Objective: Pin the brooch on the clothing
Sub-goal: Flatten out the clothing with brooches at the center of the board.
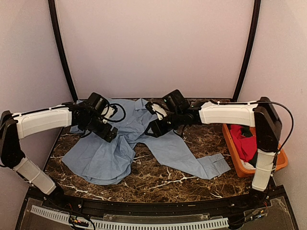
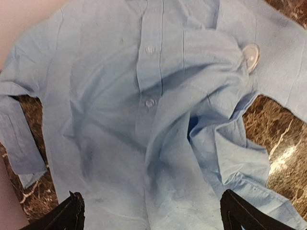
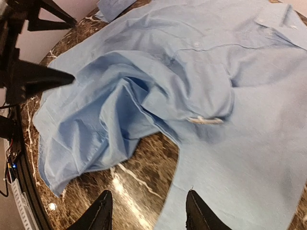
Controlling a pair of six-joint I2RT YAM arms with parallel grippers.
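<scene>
The light blue shirt (image 1: 115, 153) lies crumpled on the marble table, one sleeve stretched to the right (image 1: 211, 165). The brooch, a small pale round disc (image 2: 250, 56), sits on the shirt's cloth beside a fold. It shows edge-on in the right wrist view (image 3: 205, 120). In the top view I cannot make it out. My left gripper (image 2: 153, 215) is open and empty, hovering over the shirt's button placket (image 2: 149, 76). My right gripper (image 3: 148, 206) is open and empty, above the shirt's edge and bare marble, short of the brooch.
An orange basket (image 1: 232, 143) holding a red garment (image 1: 244, 141) stands at the table's right edge. The left arm's black gripper shows at the upper left of the right wrist view (image 3: 33, 79). Dark marble (image 1: 158, 179) shows in front of the shirt.
</scene>
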